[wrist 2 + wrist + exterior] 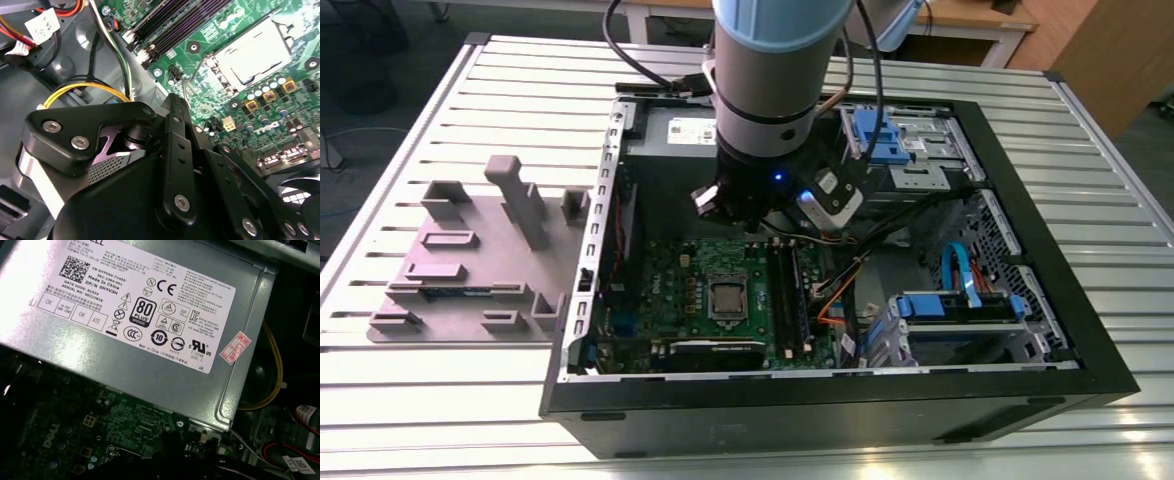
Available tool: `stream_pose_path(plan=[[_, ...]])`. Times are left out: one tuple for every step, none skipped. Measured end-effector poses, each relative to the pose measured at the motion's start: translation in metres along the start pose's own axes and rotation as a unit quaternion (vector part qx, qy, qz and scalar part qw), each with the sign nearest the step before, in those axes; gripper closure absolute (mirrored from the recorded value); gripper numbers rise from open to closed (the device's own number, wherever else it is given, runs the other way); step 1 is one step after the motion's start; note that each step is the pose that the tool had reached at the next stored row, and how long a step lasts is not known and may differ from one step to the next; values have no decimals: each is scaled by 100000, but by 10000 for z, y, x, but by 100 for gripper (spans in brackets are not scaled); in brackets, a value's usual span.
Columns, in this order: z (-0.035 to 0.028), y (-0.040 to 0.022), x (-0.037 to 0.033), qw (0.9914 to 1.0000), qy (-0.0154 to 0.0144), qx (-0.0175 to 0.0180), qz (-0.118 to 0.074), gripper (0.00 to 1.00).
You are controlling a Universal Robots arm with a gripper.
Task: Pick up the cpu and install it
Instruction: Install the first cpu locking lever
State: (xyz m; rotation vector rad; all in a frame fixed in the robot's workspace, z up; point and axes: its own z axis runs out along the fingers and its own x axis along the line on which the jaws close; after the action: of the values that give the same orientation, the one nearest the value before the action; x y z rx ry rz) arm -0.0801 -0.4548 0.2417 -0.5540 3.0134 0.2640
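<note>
In the exterior view the cpu, a small pale silvery square, lies flat in the socket at the middle of the green motherboard. The metal socket frame sits around it. In the second wrist view the cpu shows pale inside that frame, with a thin wire lever beside it. My gripper hangs above the motherboard's far edge, apart from the socket and close to the power supply. Its black linkage points toward the board. I see nothing held in it.
The open black computer case walls in the board. A grey power supply with a white label sits at the far side. Blue drive brackets and loose cables fill the exterior view's right. A grey slotted fixture stands outside on the exterior view's left.
</note>
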Motion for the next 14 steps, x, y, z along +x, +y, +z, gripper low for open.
stream_pose_path(plan=[[0, 0, 0, 100000, 121, 257, -9, 89], [1, -1, 0, 99999, 233, 487, -9, 89], [1, -1, 0, 99997, 346, 717, -11, 89], [1, -3, 1, 99995, 448, 920, -9, 89], [0, -5, 2, 99992, 557, 1119, -5, 89], [-1, -7, 3, 99989, 679, 1321, 0, 89], [-2, -10, 4, 99985, 798, 1510, 22, 89], [-4, -17, 7, 99982, 920, 1682, 43, 89], [-5, -23, 9, 99977, 1055, 1869, 79, 89], [-6, -30, 11, 99971, 1208, 2076, 116, 89], [-8, -38, 15, 99965, 1361, 2265, 153, 89], [-10, -48, 18, 99958, 1516, 2457, 196, 89], [-12, -58, 22, 99952, 1649, 2618, 238, 89], [-14, -69, 26, 99946, 1754, 2748, 279, 89]])
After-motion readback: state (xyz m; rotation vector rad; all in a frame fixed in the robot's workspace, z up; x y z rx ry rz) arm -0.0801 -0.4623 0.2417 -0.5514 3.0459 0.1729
